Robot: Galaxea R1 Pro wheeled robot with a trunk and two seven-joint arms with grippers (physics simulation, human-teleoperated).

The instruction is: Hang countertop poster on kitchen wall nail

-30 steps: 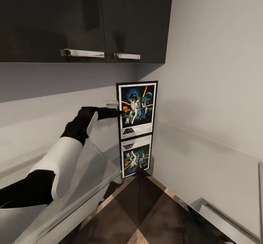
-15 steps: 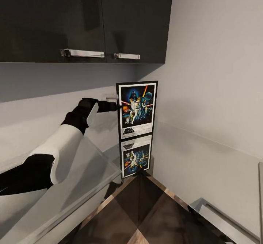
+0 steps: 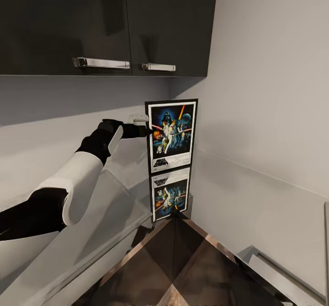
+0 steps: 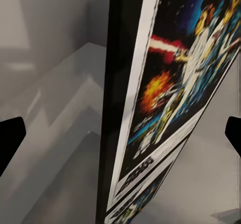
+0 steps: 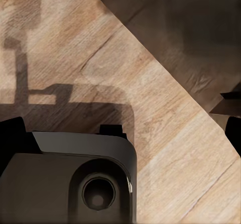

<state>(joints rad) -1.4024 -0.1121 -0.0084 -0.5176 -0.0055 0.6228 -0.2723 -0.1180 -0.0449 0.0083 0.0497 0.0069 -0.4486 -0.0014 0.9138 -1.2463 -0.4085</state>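
The poster [image 3: 171,134] stands upright in the corner on the glossy pale countertop [image 3: 256,214], which mirrors it. My left gripper [image 3: 147,131] is at the poster's left edge, about halfway up. In the left wrist view the poster [image 4: 175,98] shows edge-on between the fingertips [image 4: 10,138], which stand wide apart, so the left gripper [image 4: 120,136] is open around the black frame edge. My right gripper [image 5: 120,133] hangs open over wooden floor, holding nothing. The wall nail is out of view.
Dark upper cabinets [image 3: 105,22] with steel handles [image 3: 103,62] hang just above the left arm. Pale walls meet in the corner behind the poster. The steel-edged counter front [image 3: 278,274] and wood floor [image 3: 183,260] lie below. The robot's own base [image 5: 70,184] lies under the right gripper.
My left gripper has risen along the poster's left edge. The whole picture has shifted up a little, so the camera moved. The poster stands where it was.
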